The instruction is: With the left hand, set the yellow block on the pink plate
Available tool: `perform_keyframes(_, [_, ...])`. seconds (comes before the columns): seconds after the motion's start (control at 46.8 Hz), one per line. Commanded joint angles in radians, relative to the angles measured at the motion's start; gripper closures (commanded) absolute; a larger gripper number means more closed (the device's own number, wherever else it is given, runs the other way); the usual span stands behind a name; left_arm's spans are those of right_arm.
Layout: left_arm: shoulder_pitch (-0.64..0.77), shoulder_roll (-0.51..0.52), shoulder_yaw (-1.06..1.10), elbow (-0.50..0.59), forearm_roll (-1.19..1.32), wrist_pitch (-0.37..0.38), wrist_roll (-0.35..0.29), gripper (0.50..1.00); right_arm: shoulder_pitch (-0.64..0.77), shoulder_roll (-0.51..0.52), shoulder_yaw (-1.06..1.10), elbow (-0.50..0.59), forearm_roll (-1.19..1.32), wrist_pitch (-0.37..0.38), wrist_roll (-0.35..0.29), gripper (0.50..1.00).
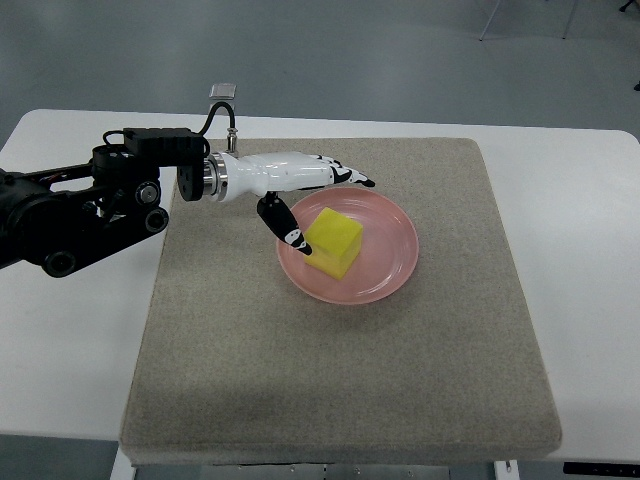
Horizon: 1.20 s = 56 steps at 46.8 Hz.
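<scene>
A yellow block (335, 243) rests on the pink plate (392, 262), toward its left side. My left hand (325, 205) reaches in from the left and hovers at the plate's left rim. Its fingers (345, 175) are stretched out above the block's far side and the thumb (285, 227) points down beside the block's left face. The hand is open and holds nothing. The right hand does not show.
The plate lies on a grey felt mat (340, 380) that covers most of a white table (70, 350). The black left arm (80, 205) lies over the table's left part. A small clear object (222, 91) sits at the table's far edge.
</scene>
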Motion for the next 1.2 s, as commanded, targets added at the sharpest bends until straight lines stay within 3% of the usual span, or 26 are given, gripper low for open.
perform_keyframes(0.0, [0.004,0.009,-0.021,0.038,-0.127,0.000,0.000,0.506,0.000,0.000,0.000,0.000,0.000,-0.001,0.000,0.576])
perform_keyframes(0.235, [0.001,0.006,-0.029,0.155,-0.491,0.011,0.000,0.506,0.000,0.000,0.000,0.000,0.000,0.000,0.000,0.576])
perform_keyframes(0.384, [0.008,-0.012,-0.040,0.288,-0.793,0.032,0.000,0.506,0.000,0.000,0.000,0.000,0.000,0.000,0.000,0.576])
perform_keyframes(0.662, [0.012,-0.013,-0.064,0.475,-1.312,0.008,0.000,0.506,0.000,0.000,0.000,0.000,0.000,0.000,0.000,0.576])
perform_keyframes(0.769, [0.024,0.003,-0.100,0.546,-1.407,-0.067,0.002,0.506,0.000,0.000,0.000,0.000,0.000,0.000,0.000,0.576])
perform_keyframes(0.961, [0.046,-0.006,-0.107,0.704,-1.436,-0.387,0.003,0.506,0.000,0.000,0.000,0.000,0.000,0.000,0.000,0.576])
perform_keyframes(1.089, [0.051,-0.011,-0.113,0.753,-1.494,-0.387,0.008,0.506,0.000,0.000,0.000,0.000,0.000,0.000,0.000,0.576])
perform_keyframes(1.174, [0.054,-0.006,-0.115,0.755,-1.563,-0.387,0.063,0.506,0.000,0.000,0.001,0.000,0.000,0.000,0.000,0.576])
